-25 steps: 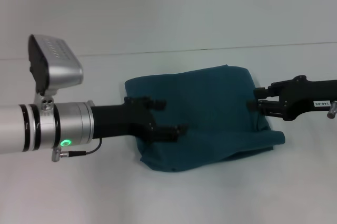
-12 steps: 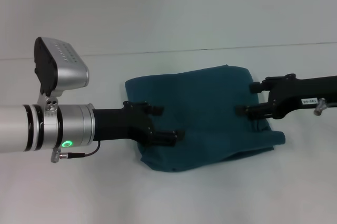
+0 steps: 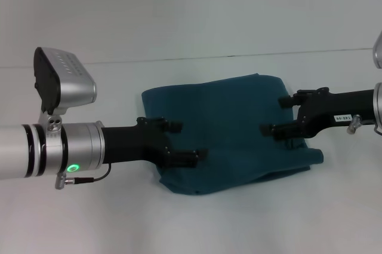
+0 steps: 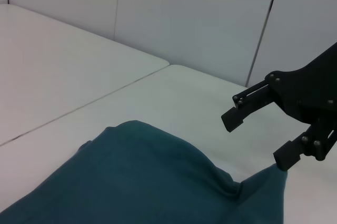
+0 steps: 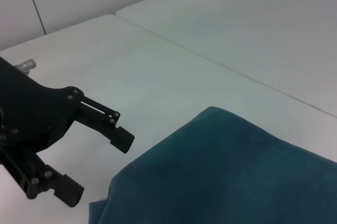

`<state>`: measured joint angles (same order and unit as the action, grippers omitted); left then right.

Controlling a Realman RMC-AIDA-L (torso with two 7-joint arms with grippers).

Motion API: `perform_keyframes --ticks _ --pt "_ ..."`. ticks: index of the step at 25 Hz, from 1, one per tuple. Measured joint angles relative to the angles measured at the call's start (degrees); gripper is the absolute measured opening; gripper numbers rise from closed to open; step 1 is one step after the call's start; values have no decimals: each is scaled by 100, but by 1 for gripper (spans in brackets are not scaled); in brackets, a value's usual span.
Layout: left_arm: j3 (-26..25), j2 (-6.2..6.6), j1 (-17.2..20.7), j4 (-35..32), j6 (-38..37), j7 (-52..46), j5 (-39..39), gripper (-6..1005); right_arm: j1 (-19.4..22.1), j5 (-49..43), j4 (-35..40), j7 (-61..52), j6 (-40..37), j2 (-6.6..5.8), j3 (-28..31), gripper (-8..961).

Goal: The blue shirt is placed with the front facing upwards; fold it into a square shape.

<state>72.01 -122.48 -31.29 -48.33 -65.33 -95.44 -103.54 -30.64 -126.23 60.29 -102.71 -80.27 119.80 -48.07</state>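
Note:
The blue shirt (image 3: 230, 131) lies on the white table as a folded, roughly rectangular bundle; no lettering or collar shows. My left gripper (image 3: 186, 140) is open and empty over the shirt's left edge. My right gripper (image 3: 276, 115) is open and empty over the shirt's right part. The left wrist view shows the shirt (image 4: 131, 182) with the right gripper (image 4: 258, 140) open at its far corner. The right wrist view shows the shirt (image 5: 226, 171) with the left gripper (image 5: 97, 167) open beside its edge.
The white table (image 3: 191, 218) extends on all sides of the shirt. A seam between table panels (image 3: 179, 58) runs across behind the shirt. A white wall (image 4: 210, 13) stands beyond the table.
My right gripper has moved left, farther in over the shirt's right part. My left gripper has drawn back slightly to the left. The shirt has not changed shape.

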Motion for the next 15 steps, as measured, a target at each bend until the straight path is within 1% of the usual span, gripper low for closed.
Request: perform_keyframes --ticks 15 --pt "-3 -17 67 -73 -5 23 1 891 14 37 -149 48 221 16 0 932"
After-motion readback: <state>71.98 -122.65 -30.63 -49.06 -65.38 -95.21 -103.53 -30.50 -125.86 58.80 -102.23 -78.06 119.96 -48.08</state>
